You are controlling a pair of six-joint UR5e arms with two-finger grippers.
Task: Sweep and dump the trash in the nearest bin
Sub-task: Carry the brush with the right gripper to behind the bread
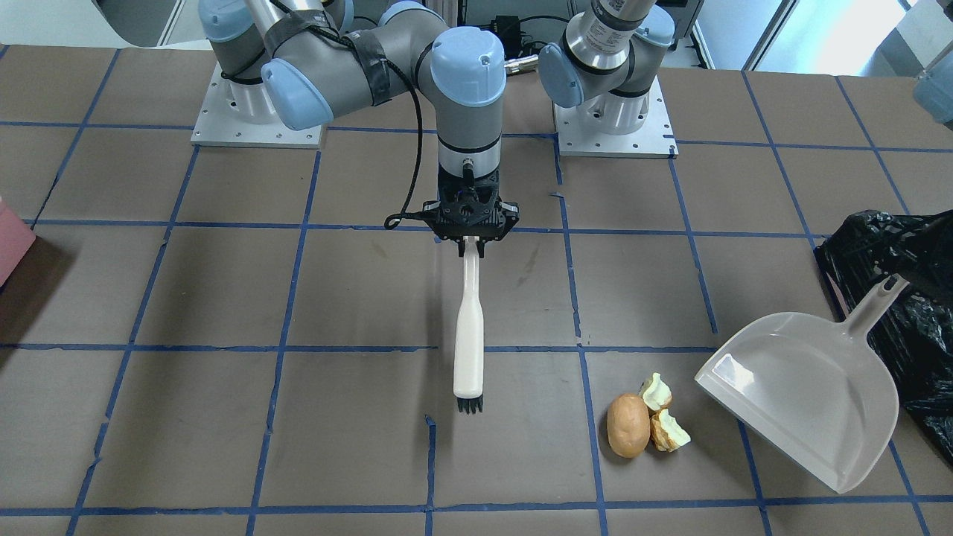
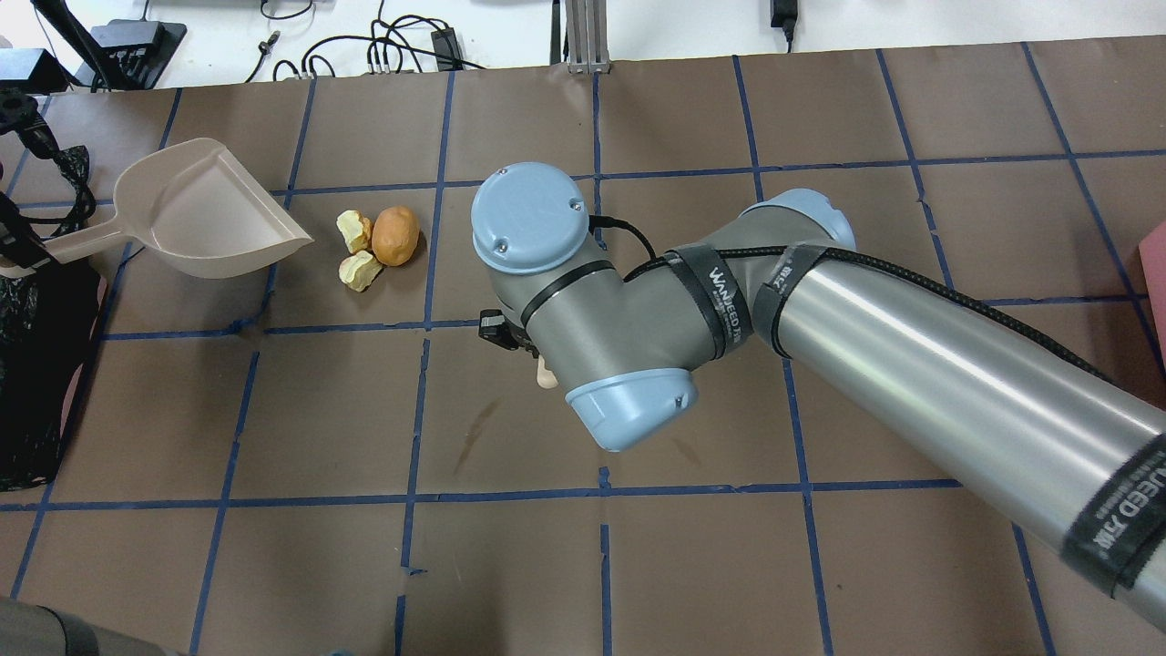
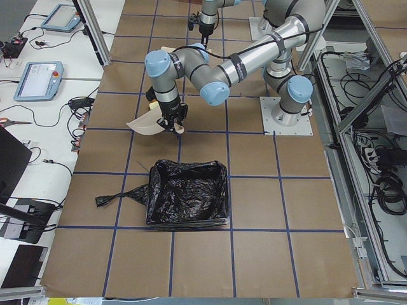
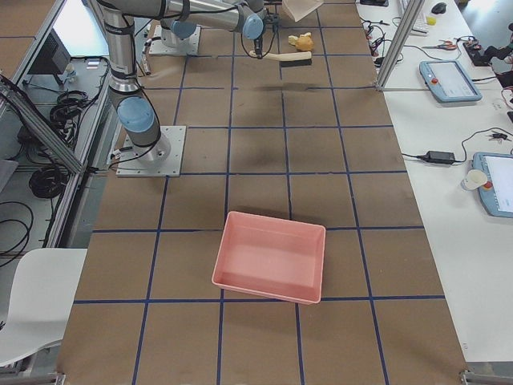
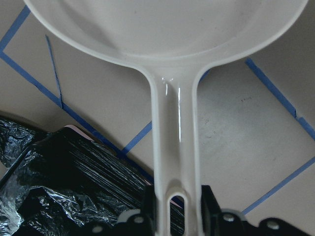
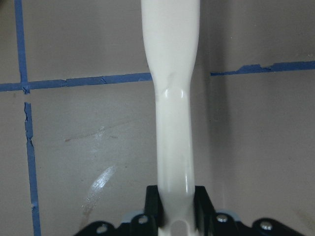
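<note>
The trash lies together on the brown table: a brown oval lump point(image 1: 628, 435) point(image 2: 395, 235) and two pale yellow chunks point(image 1: 668, 432) point(image 2: 353, 230). My left gripper point(image 5: 178, 197) is shut on the handle of a beige dustpan point(image 1: 804, 387) point(image 2: 205, 214), whose open lip faces the trash from close by. My right gripper point(image 1: 470, 242) point(image 6: 175, 196) is shut on the handle of a white brush point(image 1: 469, 327). Its dark bristles point(image 1: 469, 405) point down, one tile from the trash on the side away from the pan. The black-bag-lined bin point(image 1: 908, 327) point(image 3: 187, 194) stands just behind the dustpan.
A pink tray point(image 4: 271, 257) point(image 1: 11, 246) sits far off at the table's other end. Blue tape lines grid the table. My right arm point(image 2: 820, 319) stretches across the middle of the table. Both arm bases point(image 1: 610, 112) stand at the robot's edge.
</note>
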